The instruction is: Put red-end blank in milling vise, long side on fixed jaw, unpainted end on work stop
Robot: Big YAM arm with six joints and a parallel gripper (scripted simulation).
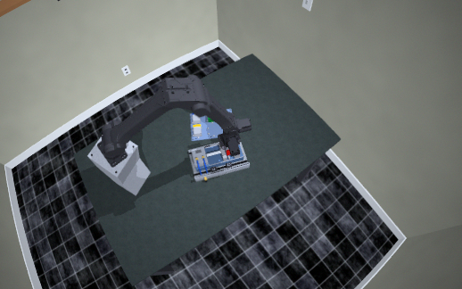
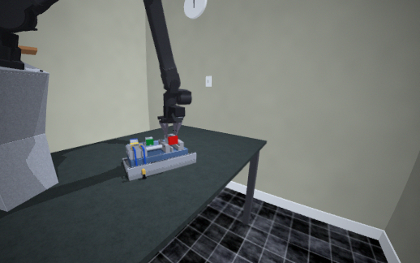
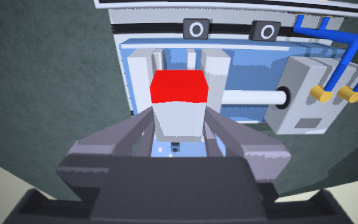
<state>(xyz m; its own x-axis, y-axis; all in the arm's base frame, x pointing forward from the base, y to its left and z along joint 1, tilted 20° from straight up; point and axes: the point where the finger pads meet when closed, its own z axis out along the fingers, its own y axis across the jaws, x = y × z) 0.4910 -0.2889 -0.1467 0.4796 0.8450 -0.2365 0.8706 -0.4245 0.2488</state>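
Note:
The blank with the red end (image 1: 228, 152) (image 2: 173, 140) (image 3: 179, 87) is between the fingers of my gripper (image 2: 171, 133) (image 3: 179, 111), which is shut on it. It is over the gap between the vise's fixed jaw (image 3: 141, 75) and moving jaw (image 3: 216, 75). Its red end points toward the vise's long rail, and in the exterior view it stands higher than the jaw tops. The low bars show partly beyond the red end in the wrist view. The work stop is not clearly seen; the blank and fingers hide much of the gap.
The blue plate (image 1: 206, 135) behind the vise bears a blank with a yellow end (image 1: 197, 129) (image 2: 134, 143) and one with a green end (image 1: 210, 119) (image 2: 149, 141). Blue hoses (image 3: 340, 62) run to the vise's cylinder block (image 3: 300, 100). A long grey rail (image 2: 162, 165) fronts the vise.

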